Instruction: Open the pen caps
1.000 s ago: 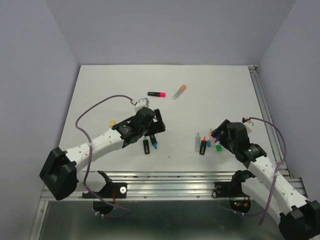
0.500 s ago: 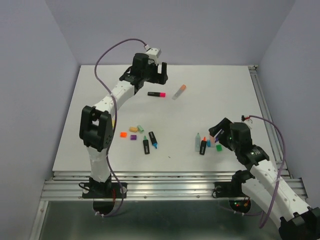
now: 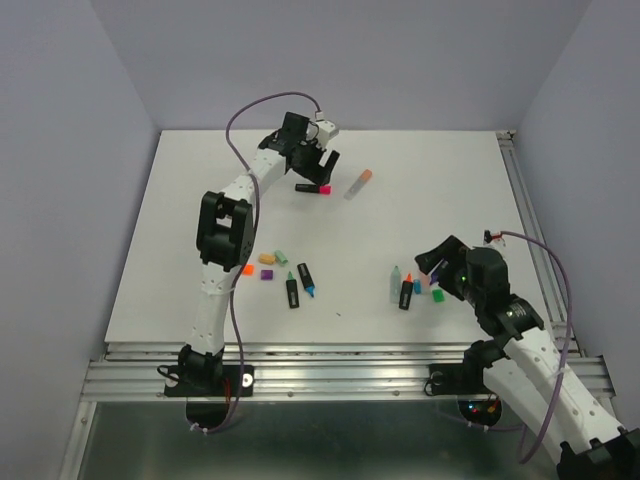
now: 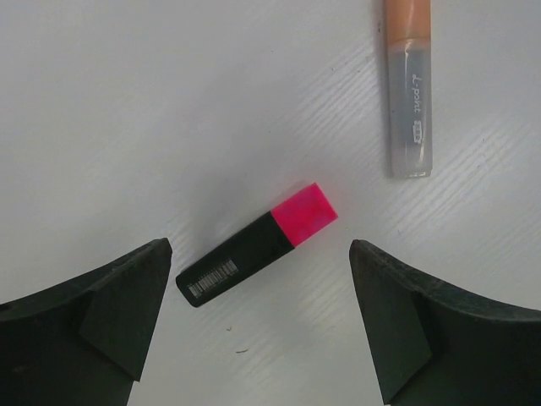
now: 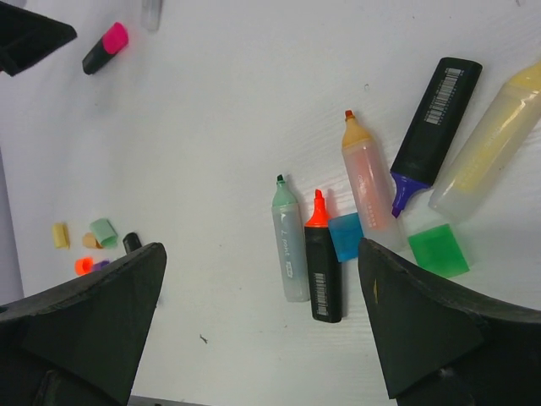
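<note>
Pink cap [image 4: 304,213] on | peach cap [image 4: 406,19] on | other pens [image 5: 324,275] look uncapped, loose caps [image 3: 268,258] scattered | left gripper [image 4: 259,249] spread above pink, empty | right gripper [image 5: 262,254] spread, empty

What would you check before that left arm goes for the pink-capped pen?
1. Left claw open: ok.
2. Pink cap on its black pen, not yet pulled: ok.
3. Pen lying between the claw's fingers in the wrist view: ok.
4. Orange-capped pen lying apart from the pink one: ok.
5. Right claw ready to help: not ok; it is open but far off, by the uncapped pens.
6. Left claw's height above the pen: a few centimetres.
</note>
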Available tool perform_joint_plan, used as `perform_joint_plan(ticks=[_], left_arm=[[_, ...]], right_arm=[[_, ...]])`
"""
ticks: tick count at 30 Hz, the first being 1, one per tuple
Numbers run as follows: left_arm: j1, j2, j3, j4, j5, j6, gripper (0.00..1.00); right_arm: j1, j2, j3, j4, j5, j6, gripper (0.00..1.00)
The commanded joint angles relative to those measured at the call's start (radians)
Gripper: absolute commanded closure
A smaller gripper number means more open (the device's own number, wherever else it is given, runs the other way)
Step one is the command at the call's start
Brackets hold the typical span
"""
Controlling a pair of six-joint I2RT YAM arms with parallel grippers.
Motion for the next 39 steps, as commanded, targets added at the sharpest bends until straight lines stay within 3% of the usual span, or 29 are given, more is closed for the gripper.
perform_joint_plan(ticks=[1, 6, 23, 39], left_arm=[[0.014, -0.046, -0.013, -0.042, 0.054, 0.075, 0.01], [0.017, -0.046, -0.065, -0.045, 0.131, 0.090, 0.01], [0.019, -0.014, -0.054, -0.065, 0.011, 0.138, 0.01], [0.017, 0.110, 0.093, -0.121, 0.014, 0.172, 0.01]], right_arm=[[-0.005, -0.042, 0.020, 0.004, 0.027, -0.013, 0.00], [-0.005, -0.038, 0.012, -0.007, 0.035, -0.010, 0.00], [-0.005, -0.038, 0.012, -0.010, 0.017, -0.013, 0.00], [-0.005, -0.009, 0.032, -0.002, -0.011, -0.011, 0.00]])
